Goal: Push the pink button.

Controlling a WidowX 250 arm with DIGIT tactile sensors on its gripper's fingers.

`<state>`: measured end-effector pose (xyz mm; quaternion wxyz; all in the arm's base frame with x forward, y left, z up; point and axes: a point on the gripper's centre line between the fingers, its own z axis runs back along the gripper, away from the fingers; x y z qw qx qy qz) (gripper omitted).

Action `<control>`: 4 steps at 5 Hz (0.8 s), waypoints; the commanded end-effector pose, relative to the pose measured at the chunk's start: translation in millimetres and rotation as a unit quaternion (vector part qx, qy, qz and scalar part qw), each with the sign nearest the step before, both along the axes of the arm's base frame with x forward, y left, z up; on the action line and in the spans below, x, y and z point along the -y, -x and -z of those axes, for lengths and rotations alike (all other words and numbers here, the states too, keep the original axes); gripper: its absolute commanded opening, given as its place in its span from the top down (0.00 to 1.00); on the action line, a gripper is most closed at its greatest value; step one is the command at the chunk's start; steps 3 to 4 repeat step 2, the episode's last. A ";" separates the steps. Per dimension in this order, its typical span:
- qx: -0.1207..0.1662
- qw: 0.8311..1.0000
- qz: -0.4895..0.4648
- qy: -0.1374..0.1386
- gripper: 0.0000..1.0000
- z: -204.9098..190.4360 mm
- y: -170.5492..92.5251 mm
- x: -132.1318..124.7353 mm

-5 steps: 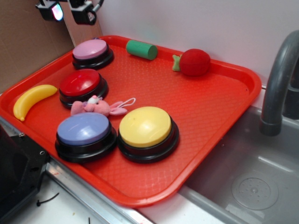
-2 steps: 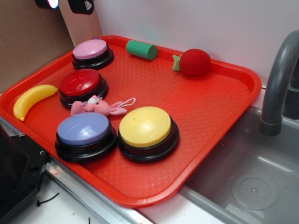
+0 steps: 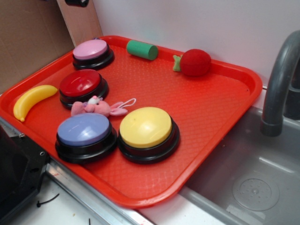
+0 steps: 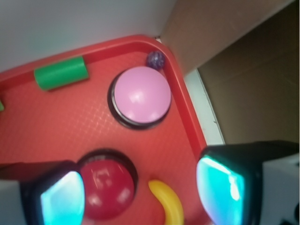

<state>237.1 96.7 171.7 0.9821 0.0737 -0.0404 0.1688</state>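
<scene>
Wrist view: the gripper (image 4: 138,187) is seen from above, its two fingers (image 4: 61,197) set wide apart with nothing held between them. Each fingertip carries a glowing cyan pad. The pink button (image 4: 140,95) lies ahead of the gripper, between the lines of the two fingers and well clear of both — no contact is seen. It sits in a corner of the red tray (image 4: 185,108), close to the rim. A small purple object (image 4: 154,59) is wedged between that button and the tray corner; what it is cannot be told. A green cylinder (image 4: 61,72) lies further ahead and toward the left finger, on its side. Nearer the gripper, a red button (image 4: 105,187) is found just beside the left finger, and the tip of a yellow banana (image 4: 168,201) shows in the gap between the fingers, close to the right one.

In the exterior view only a dark part of the gripper (image 3: 77,2) is caught at the top edge, high above the pink button (image 3: 90,48). Also on the tray (image 3: 225,108) are the red button (image 3: 80,83), a lavender-blue button (image 3: 84,130), a yellow button (image 3: 146,126), a pink plush bunny (image 3: 96,107), the banana (image 3: 30,100), the green cylinder (image 3: 142,49) and a red strawberry toy (image 3: 193,62). A grey faucet (image 3: 279,79) stands over the sink (image 3: 243,178) beside the tray.
</scene>
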 end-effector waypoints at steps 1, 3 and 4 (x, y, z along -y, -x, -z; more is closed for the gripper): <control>0.062 0.998 -0.002 -0.008 0.00 -44.5 10.9 -1.0; 0.089 0.996 0.013 0.012 0.00 -55.3 20.9 -1.3; 0.089 0.996 0.013 0.012 0.00 -55.3 20.9 -1.3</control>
